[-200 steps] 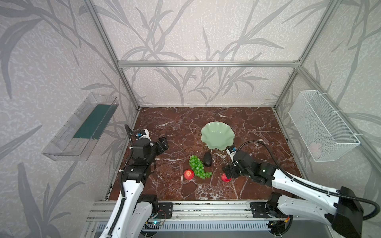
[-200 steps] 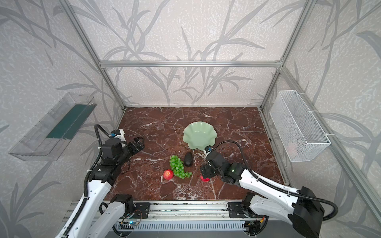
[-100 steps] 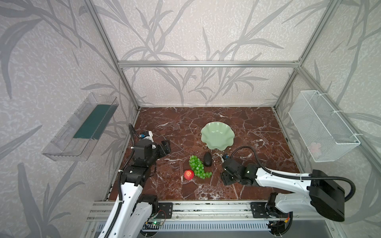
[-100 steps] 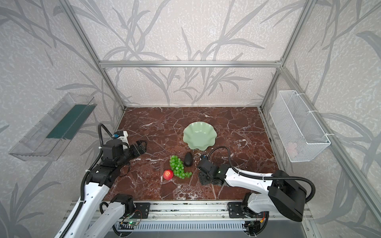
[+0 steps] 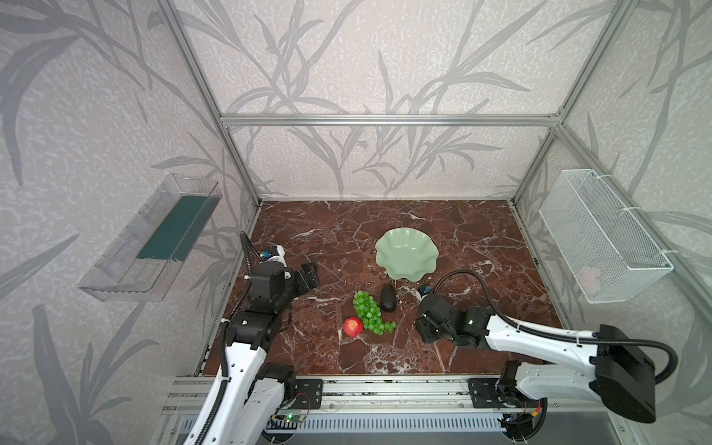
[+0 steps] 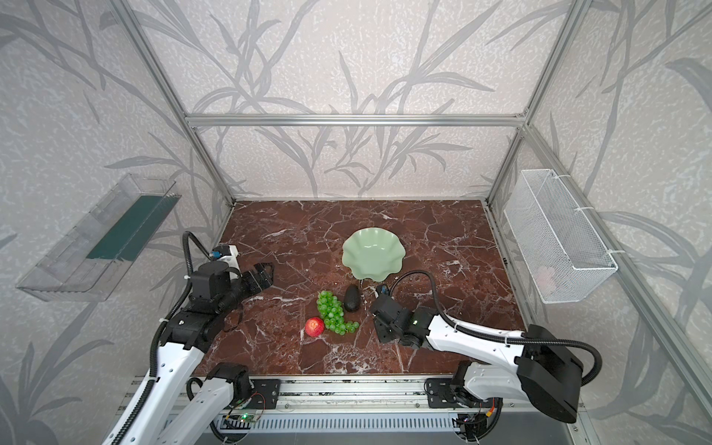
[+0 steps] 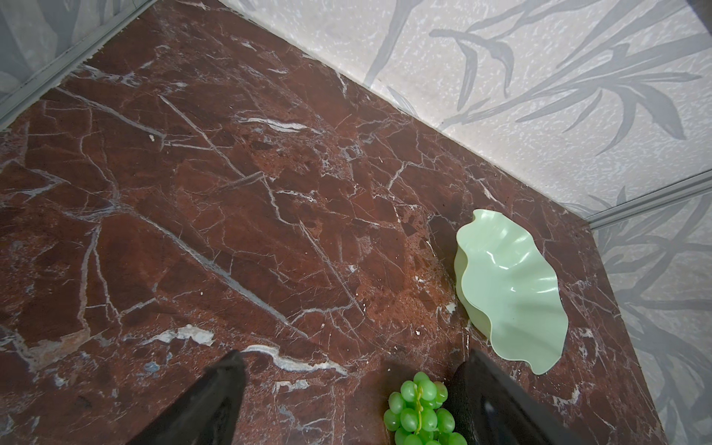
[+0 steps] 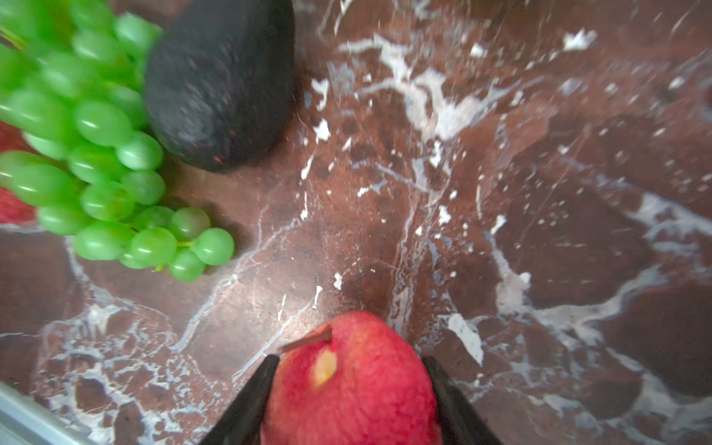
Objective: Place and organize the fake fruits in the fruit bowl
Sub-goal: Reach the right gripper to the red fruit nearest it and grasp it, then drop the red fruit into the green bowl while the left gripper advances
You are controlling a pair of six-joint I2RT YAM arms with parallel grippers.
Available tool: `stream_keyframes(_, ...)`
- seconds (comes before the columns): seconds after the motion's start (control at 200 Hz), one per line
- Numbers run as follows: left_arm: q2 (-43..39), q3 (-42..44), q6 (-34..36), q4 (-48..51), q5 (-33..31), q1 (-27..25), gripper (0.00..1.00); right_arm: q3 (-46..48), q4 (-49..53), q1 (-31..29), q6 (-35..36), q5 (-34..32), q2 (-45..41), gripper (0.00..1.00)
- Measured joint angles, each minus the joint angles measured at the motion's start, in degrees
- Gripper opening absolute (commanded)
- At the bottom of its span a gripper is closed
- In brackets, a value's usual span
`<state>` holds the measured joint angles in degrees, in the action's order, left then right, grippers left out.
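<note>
The pale green scalloped fruit bowl (image 5: 406, 254) (image 6: 373, 254) (image 7: 508, 289) stands empty mid-table. In front of it lie the green grapes (image 5: 370, 312) (image 6: 333, 312) (image 8: 88, 154), the dark avocado (image 5: 388, 298) (image 6: 351, 297) (image 8: 219, 84) and one red apple (image 5: 353, 326) (image 6: 314, 327). My right gripper (image 5: 425, 331) (image 8: 350, 360) points down at the table right of the grapes. It is shut on a second red apple (image 8: 350, 385), which both top views hide. My left gripper (image 5: 310, 274) (image 7: 354, 358) hovers open and empty at the table's left.
A white wire basket (image 5: 601, 239) hangs on the right wall and a clear plastic tray (image 5: 154, 239) on the left wall. Metal frame posts stand at the table's corners, and a rail (image 5: 385, 389) runs along the front edge.
My right gripper came down over the apple right of the grapes and closed on it. My left arm shifted slightly toward the middle with its jaws a little wider.
</note>
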<state>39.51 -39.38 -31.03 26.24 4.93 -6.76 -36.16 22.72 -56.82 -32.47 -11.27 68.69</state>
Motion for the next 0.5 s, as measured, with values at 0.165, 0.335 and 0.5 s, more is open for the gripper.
stream_keyframes(0.165, -1.8, 0.0, 0.0, 0.0, -1.0, 0.0, 0.91, -8.2, 0.9, 5.3, 5.7, -0.1, -2.4, 0.45)
stream_keyframes(0.335, -3.3, 0.2, 0.0, 0.0, -2.0, 0.0, 0.92, -16.3, -1.9, 12.9, 11.9, 2.4, 4.1, 0.45)
stream_keyframes(0.5, -3.9, 0.6, 0.0, 0.1, -2.9, 0.0, 0.92, -25.0, -4.0, 17.7, 17.3, 5.0, 16.3, 0.45)
